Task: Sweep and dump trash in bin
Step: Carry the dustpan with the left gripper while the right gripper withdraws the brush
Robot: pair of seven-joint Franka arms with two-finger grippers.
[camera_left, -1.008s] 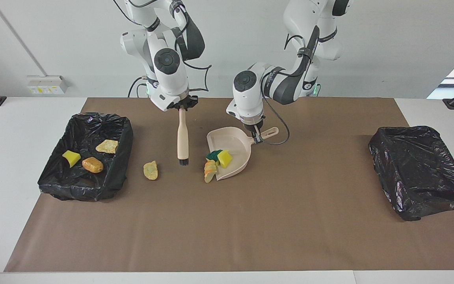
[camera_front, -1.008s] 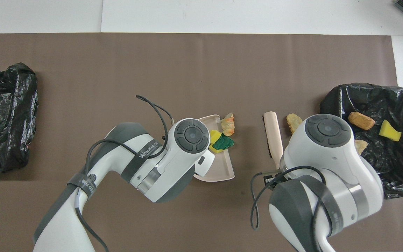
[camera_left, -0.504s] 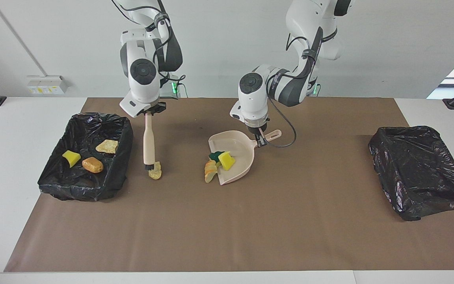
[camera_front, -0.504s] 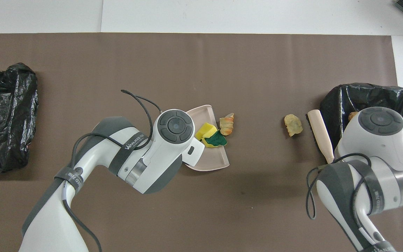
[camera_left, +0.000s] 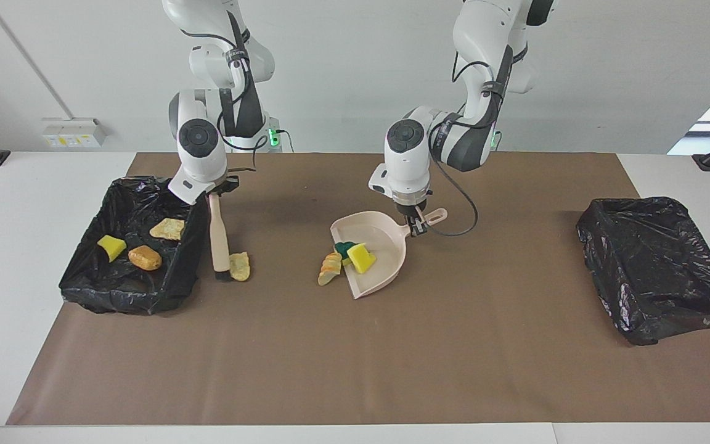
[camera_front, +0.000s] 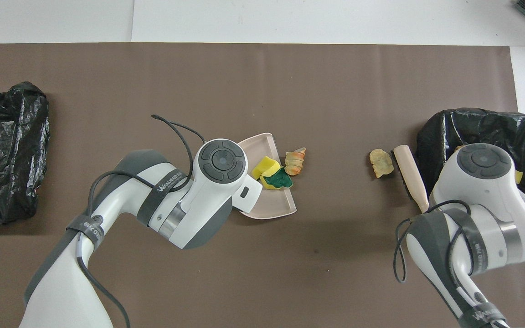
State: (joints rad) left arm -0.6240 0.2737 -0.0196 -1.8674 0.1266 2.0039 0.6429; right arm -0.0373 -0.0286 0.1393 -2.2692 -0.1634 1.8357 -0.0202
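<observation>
Two white robot arms work a brown-covered desk (camera_left: 355,357), with the beige plastic dustpan (camera_left: 375,262) as the landmark at its middle. The left claw (camera_left: 418,226) is clamped on the dustpan's handle at the end nearer the robots. The right claw (camera_left: 214,192) is shut on the handle of a beige, dark-bristled hand brush (camera_left: 219,243), whose bristle end rests on the desk well away from the dustpan, toward the right arm's end.

The trash is split four ways. A yellow sponge piece (camera_left: 361,258) and a yellow-and-green sponge scrap (camera_left: 344,249) sit inside the dustpan's mouth. A striped orange-and-yellow bread-like chunk (camera_left: 330,269) lies just outside the dustpan's lip, touching or nearly touching it. A pale yellowish bread-like scrap (camera_left: 239,266) lies well apart from the dustpan, right beside the brush's bristles. Three more pieces already rest in the black-bag-lined bin (camera_left: 190,243) past the brush, toward the right arm's end; a second black-lined bin (camera_left: 657,271) stands at the left arm's end.

The scraps look light and soft, likely to tumble or skid rather than resist. They seem better pushed low by the bristles than pinched, and the dustpan carried level by its handle so nothing rolls off.
</observation>
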